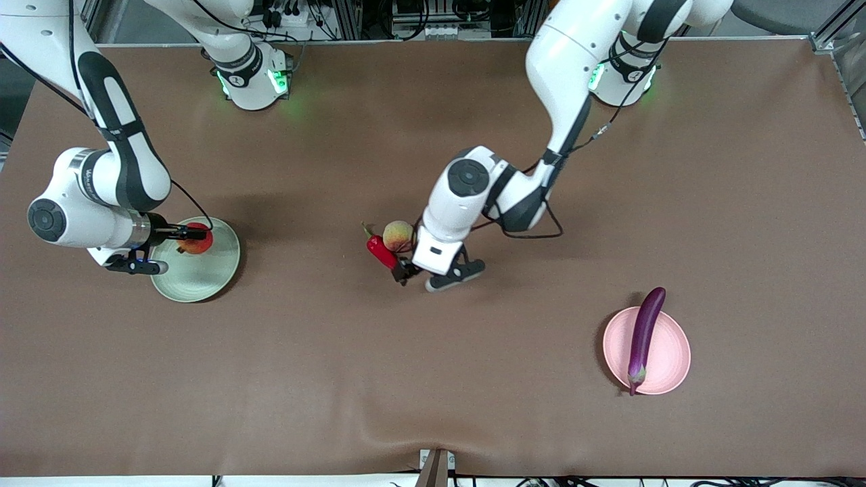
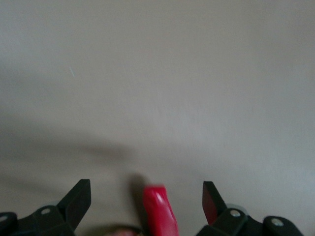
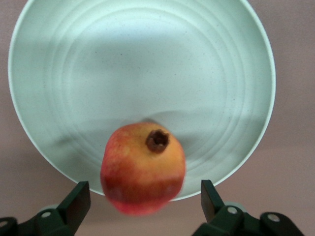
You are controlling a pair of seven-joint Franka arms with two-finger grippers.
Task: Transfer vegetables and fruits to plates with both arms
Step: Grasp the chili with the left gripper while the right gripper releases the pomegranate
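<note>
While the right gripper [image 3: 140,206] hangs over the pale green round plate [image 1: 216,267] toward the right arm's end of the tabletop [image 1: 433,379], its fingers [image 3: 76,201] stand wide apart with the round red pomegranate [image 3: 142,167] between them but not touching either. The pomegranate looks just released, low over or on the plate, its dark calyx end turned up toward the wrist camera.

The left gripper [image 1: 433,274] is low over the middle of the tabletop, fingers [image 2: 78,201] fully spread and empty. They straddle the glossy red chili pepper [image 1: 381,251], evidently lined up for a grasp across its width. The chili lies flat, its long axis slanting, green stem toward the robots' bases and red tip toward the left gripper. The yellowish-pink round peach [image 1: 398,235] sits touching or just beside it.

The long glossy purple eggplant [image 1: 645,337] rests across the pale pink round plate [image 1: 670,358], overhanging both rims, stem end nearer the front camera.
</note>
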